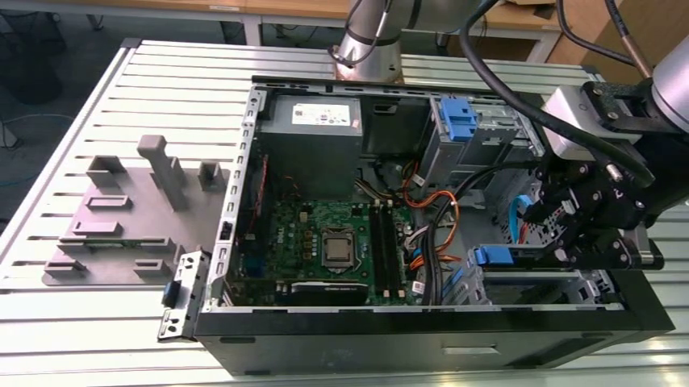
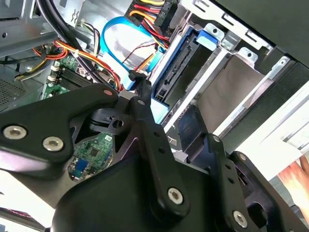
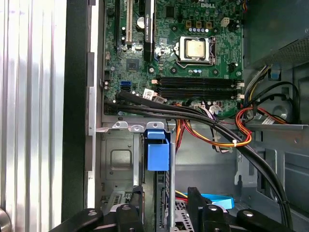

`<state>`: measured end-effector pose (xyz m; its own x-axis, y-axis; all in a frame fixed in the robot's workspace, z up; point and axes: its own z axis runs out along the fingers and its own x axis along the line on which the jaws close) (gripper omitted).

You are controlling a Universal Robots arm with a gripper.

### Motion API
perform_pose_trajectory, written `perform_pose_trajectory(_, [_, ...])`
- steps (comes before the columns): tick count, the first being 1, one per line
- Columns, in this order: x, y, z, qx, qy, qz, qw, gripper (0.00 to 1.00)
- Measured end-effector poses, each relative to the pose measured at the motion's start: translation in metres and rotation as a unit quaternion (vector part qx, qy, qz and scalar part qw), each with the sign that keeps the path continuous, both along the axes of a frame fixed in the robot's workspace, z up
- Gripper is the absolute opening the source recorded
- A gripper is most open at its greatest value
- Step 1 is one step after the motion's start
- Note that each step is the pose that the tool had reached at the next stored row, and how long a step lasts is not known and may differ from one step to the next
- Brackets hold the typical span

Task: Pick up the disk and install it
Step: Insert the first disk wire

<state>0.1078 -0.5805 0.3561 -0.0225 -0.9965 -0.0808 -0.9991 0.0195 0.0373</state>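
Disk (image 2: 174,77), a flat silver metal hard drive with blue plastic rails, is seated on edge inside the grey sheet-metal drive cage (image 3: 118,159). The black gripper (image 3: 165,193) is poised above that cage, its jaws spread astride the disk's edge, apparently without contact.

In the exterior view a ribbed silver aluminium table (image 1: 183,76) catches bright glare along its near edge. Behind it lie a dark grey floor (image 1: 108,24) and a light wooden desk (image 1: 290,8) on white legs.
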Motion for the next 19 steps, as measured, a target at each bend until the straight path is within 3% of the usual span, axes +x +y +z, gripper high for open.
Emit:
perform_pose_trajectory(7, [0.0000, 0.0007, 0.0000, 0.0000, 0.0000, 0.000, 1.00000, 0.49])
perform_pose_trajectory(15, [0.0000, 0.0078, 0.0001, 0.0000, -0.0001, 0.000, 1.00000, 0.49])
perform_pose_trajectory(19, [0.0000, 0.0085, 0.0030, 0.0000, -0.0001, 0.000, 1.00000, 0.49])
